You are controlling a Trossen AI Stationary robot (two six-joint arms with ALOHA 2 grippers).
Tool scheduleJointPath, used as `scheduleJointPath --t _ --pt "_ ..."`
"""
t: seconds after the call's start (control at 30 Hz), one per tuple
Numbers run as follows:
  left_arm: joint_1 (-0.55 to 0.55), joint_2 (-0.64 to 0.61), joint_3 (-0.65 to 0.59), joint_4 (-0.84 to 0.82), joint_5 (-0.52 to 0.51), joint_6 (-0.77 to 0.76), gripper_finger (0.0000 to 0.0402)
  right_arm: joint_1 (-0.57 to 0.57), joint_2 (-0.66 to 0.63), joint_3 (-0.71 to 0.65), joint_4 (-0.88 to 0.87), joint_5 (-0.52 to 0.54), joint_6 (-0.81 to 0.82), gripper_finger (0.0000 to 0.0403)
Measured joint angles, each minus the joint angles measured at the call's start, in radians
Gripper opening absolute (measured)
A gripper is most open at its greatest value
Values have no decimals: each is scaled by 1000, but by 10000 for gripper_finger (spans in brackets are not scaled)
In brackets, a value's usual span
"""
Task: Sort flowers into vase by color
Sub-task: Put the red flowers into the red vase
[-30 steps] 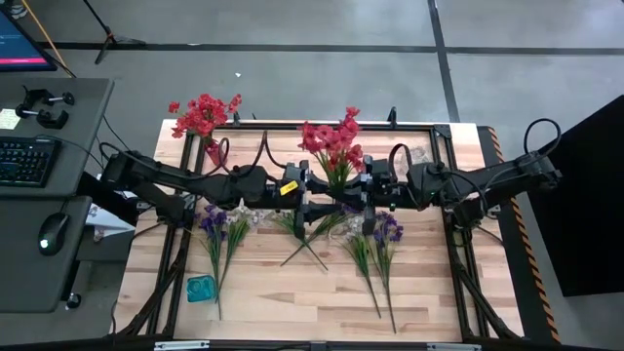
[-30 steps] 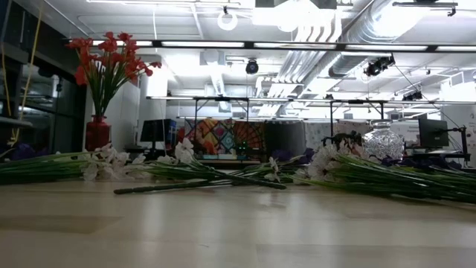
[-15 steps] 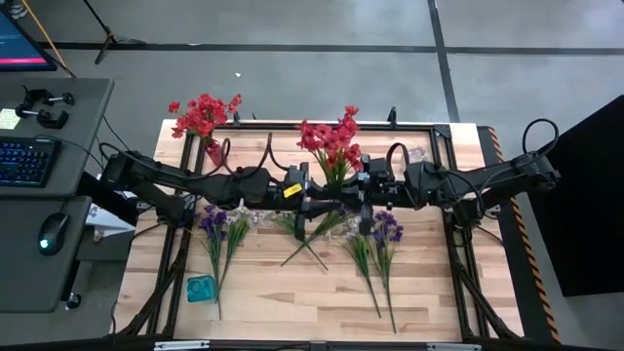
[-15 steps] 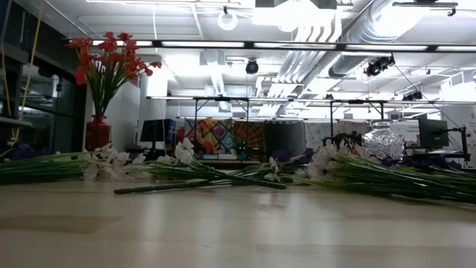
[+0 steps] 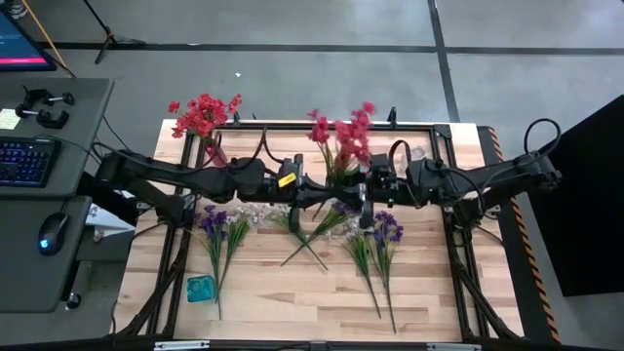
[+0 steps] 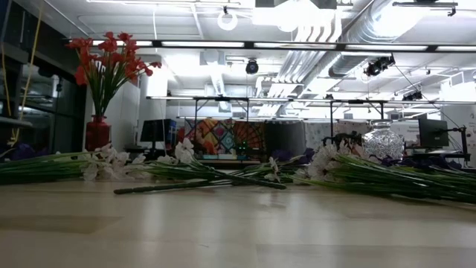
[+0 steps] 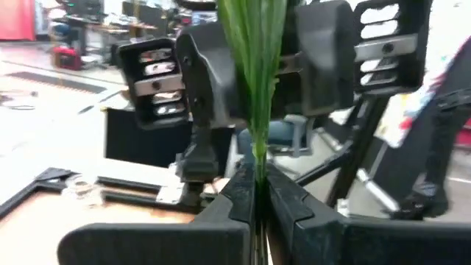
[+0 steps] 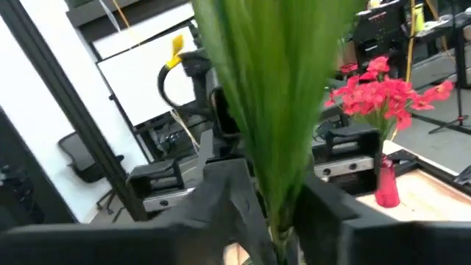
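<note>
A sprig of red flowers (image 5: 341,132) stands upright between my two grippers above the middle of the table. My left gripper (image 5: 307,187) is shut on its green stems (image 7: 255,110). My right gripper (image 5: 359,190) faces it from the other side with its fingers apart around the same stems (image 8: 276,147). A red vase (image 5: 213,153) holding red flowers (image 5: 203,114) stands at the back left, and also shows in the low view (image 6: 97,134). Purple flowers (image 5: 216,224) lie on the left and more purple flowers (image 5: 385,232) on the right. White flowers (image 5: 310,226) lie in the middle.
A small teal object (image 5: 202,289) lies near the front left. A clear glass vase (image 6: 383,141) stands at the back right. A desk with a keyboard (image 5: 24,161) and a mouse (image 5: 52,232) is left of the table.
My left gripper has closed on the stems, and the red blossoms have swung to the right. The right arm has stayed in place.
</note>
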Motion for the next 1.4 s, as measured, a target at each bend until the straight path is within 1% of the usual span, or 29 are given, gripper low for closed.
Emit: scheduleJointPath --t 0.13,0.23,0.33,0.43,0.5,0.6,0.73,0.8,0.87,0.93,1.0,1.07,1.13,1.17,1.27,1.4 --pt "3 -31 0 -119 -77 19 1 -16 -19 0 6 5 -11 219" --pt "8 -80 0 -270 -158 19 1 -31 -57 0 -6 9 -39 260" --pt "9 -148 -4 -446 -272 3 1 -40 -110 0 -34 39 -82 281" --pt "-3 -261 -76 -492 -397 -31 1 -40 -166 0 -79 96 -135 285" --pt "-21 -355 -155 -476 -500 -68 0 -40 -199 0 -104 137 -162 286" --pt "-53 -514 -307 -432 -634 -125 0 -40 -233 0 -133 166 -168 286" --pt "-107 -715 -504 -296 -795 -110 0 -40 -240 0 -150 173 -157 286" --pt "-132 -792 -572 -238 -906 -39 0 -40 -229 0 -154 173 -146 286" --pt "-150 -844 -609 -194 -1024 70 0 -40 -211 0 -155 174 -133 286" --pt "-159 -870 -626 -177 -1128 214 0 -40 -188 0 -155 174 -128 286" --pt "-155 -880 -637 -179 -1197 367 0 -40 -162 0 -154 181 -124 286" --pt "-141 -879 -645 -196 -1215 514 0 -40 -134 0 -151 199 -125 286" --pt "-126 -879 -655 -229 -1187 591 0 -45 -106 0 -152 219 -125 286" --pt "-114 -879 -656 -247 -1151 597 0 -51 -95 0 -154 223 -121 286" --pt "-53 -877 -656 -265 -994 573 0 -82 -76 0 -155 231 -82 286" --pt "90 -883 -656 -252 -801 558 0 -131 -67 0 -162 227 -51 286"
